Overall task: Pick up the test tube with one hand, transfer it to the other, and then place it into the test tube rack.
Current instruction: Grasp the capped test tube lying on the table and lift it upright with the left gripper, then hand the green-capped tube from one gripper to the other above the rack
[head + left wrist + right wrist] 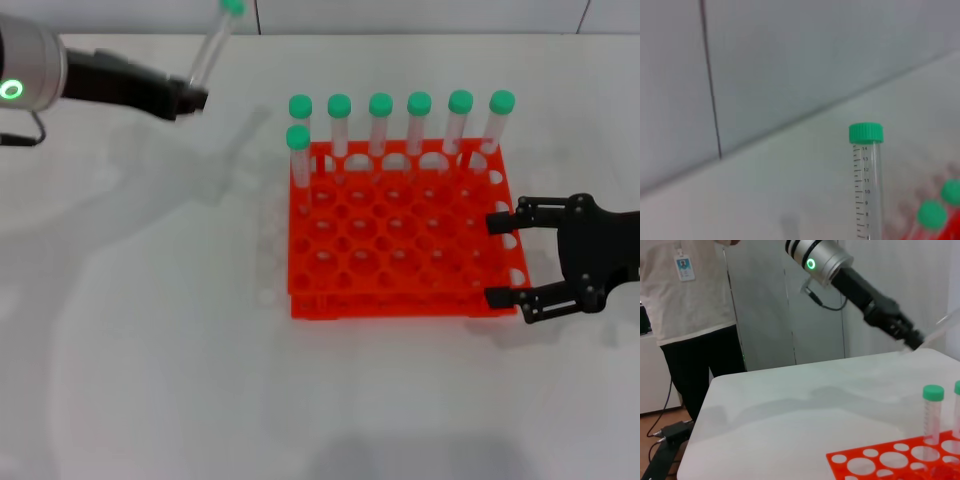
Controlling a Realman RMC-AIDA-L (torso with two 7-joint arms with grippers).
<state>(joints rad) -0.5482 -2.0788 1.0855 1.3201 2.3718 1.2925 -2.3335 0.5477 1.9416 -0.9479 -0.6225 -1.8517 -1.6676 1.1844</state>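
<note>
In the upper left of the head view, the unlabelled black two-fingered left gripper [188, 98], on its silver-banded arm with a green light, was clamped on the lower end of the slender clear plastic test tube with a green cap [213, 45], holding it tilted in the air well to the left of the bright orange-red square plastic test tube rack [400, 235]. The tube looked light, stiff and smooth-walled, so it would likely slip or swing if pinched weakly; with its lower end already gripped, the bare middle below the cap seemed the sensible place for the other hand to take hold. At the right edge of that view, the black two-fingered right gripper [503, 258] hung still above the table at the rack's right edge, its fingers spread apart and holding nothing. Seven other green-capped tubes [419, 125] stood in the rack's far holes. The left wrist view alone showed the printed graduation marks running up the held tube [867, 185] to its cap. The right wrist view alone showed a person in a light shirt with a badge [687, 290] standing beyond the white table [790, 405].
</note>
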